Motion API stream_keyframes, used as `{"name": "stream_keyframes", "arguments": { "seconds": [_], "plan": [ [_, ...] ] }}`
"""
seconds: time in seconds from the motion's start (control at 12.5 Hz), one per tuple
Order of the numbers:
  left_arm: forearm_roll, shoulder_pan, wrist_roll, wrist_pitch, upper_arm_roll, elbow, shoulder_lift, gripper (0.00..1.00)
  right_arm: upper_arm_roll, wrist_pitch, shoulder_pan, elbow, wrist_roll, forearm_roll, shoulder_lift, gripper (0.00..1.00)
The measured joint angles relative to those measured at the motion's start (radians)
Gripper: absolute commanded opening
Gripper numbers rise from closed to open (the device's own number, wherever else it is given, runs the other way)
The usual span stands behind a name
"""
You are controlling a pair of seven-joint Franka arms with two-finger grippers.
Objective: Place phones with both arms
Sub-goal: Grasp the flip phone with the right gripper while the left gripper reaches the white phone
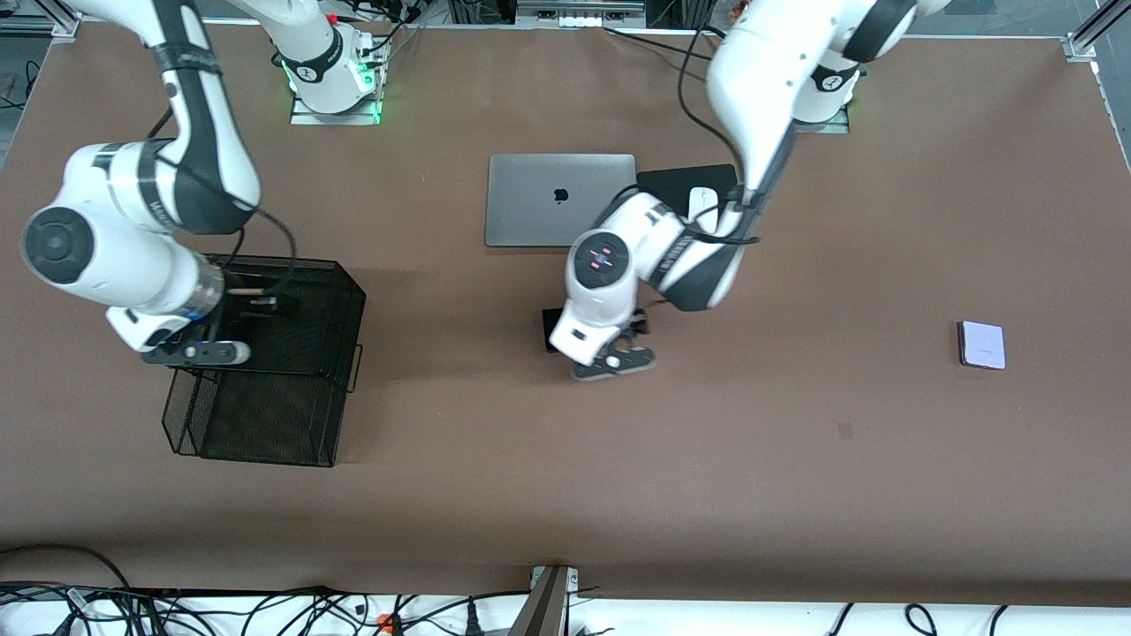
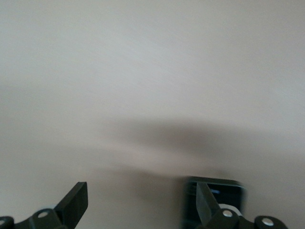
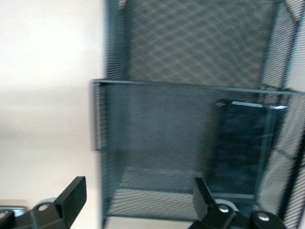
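The table (image 1: 548, 495) is a broad brown matte surface; metal framing shows at its corners, and a strip of tangled cables (image 1: 221, 609) runs along the edge nearest the front camera. A closed grey laptop (image 1: 560, 200) lies near the middle, with a white mouse (image 1: 702, 206) on a dark pad (image 1: 680, 181) beside it, toward the left arm's end. A black wire-mesh rack (image 1: 274, 362) stands toward the right arm's end. The left tool (image 1: 616, 355) is low over the table, nearer the front camera than the laptop, with its fingers (image 2: 76, 202) spread wide and gripping nothing. The small black phone (image 1: 550, 329) lies on the table under it, mostly covered by the wrist in the front view (only one corner shows); in the left wrist view it appears blurred, partly hidden by one finger. The right tool (image 1: 196, 352) hangs over the rack, also spread wide and empty. The long black phone (image 3: 240, 143) lies inside a mesh compartment of the rack, seen through the wire and hard to outline. The lavender-white phone (image 1: 982, 344) lies flat toward the left arm's end, well apart from both tools. Both arms' upper links are cut off at the top of the front view.
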Motion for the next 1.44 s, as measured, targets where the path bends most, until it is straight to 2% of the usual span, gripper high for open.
{"name": "stream_keyframes", "arguments": {
  "seconds": [0.16,0.32,0.64,0.96,1.2,1.44],
  "plan": [
    [0.0,0.086,0.129,-0.136,0.0,-0.009,-0.05,1.0,0.006,-0.02,0.123,0.044,0.132,0.002,0.011,0.99],
    [0.0,0.18,0.28,-0.194,0.002,-0.061,-0.092,1.0,0.011,-0.018,0.255,0.102,0.255,0.002,0.07,0.99],
    [0.038,0.392,0.606,-0.201,0.014,-0.199,-0.16,1.0,0.011,0.078,0.411,0.297,0.346,0.095,0.331,0.99],
    [0.109,0.613,0.894,-0.198,0.016,-0.248,-0.202,1.0,0.01,0.238,0.517,0.35,0.449,0.105,0.488,0.99],
    [0.115,0.769,1.097,-0.086,0.015,-0.308,-0.229,1.0,0.009,0.321,0.549,0.354,0.496,0.105,0.524,0.99],
    [0.116,0.875,1.233,0.128,0.012,-0.488,-0.288,1.0,0.009,0.39,0.556,0.355,0.498,0.105,0.559,0.99]
  ]
}}
